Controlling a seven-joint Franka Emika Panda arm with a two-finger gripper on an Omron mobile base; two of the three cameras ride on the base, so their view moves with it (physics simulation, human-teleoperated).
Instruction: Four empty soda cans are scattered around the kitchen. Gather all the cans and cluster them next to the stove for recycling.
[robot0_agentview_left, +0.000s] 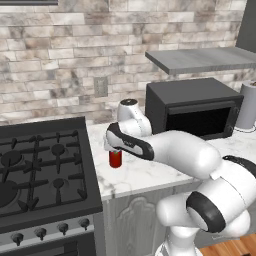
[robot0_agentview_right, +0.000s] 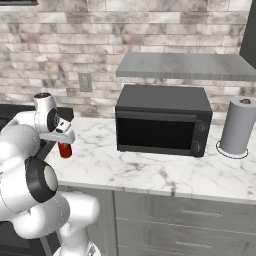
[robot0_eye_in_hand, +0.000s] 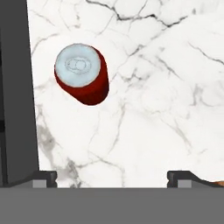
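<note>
1 red soda can (robot0_eye_in_hand: 83, 75), short cylinder with a flat silvery top and pull tab, stands upright on the white marble table (robot0_eye_in_hand: 166, 87) (grey veining, glossy). In the hand view it sits at about 10 o'clock from centre, just beside the dark edge of the stove (robot0_eye_in_hand: 15, 87), which runs along 9 o'clock. In the left base view the can (robot0_agentview_left: 115, 159) is near the table's stove-side edge, at 3 o'clock of the stove (robot0_agentview_left: 40, 170): black cast grates, silver front strip, dark round knobs. Boxy black microwave (robot0_agentview_right: 162, 120) stands well apart at the can's 3 o'clock in the right base view; grey paper-towel roll (robot0_agentview_right: 238, 127) beyond it. Brick wall behind.

Pincer (robot0_eye_in_hand: 112, 177) hangs over the can, jaws spread wide, both dark tips apart at the hand view's 6 o'clock edge. Holds nothing, touches nothing; the can lies off to the tips' upper left, not between them.
</note>
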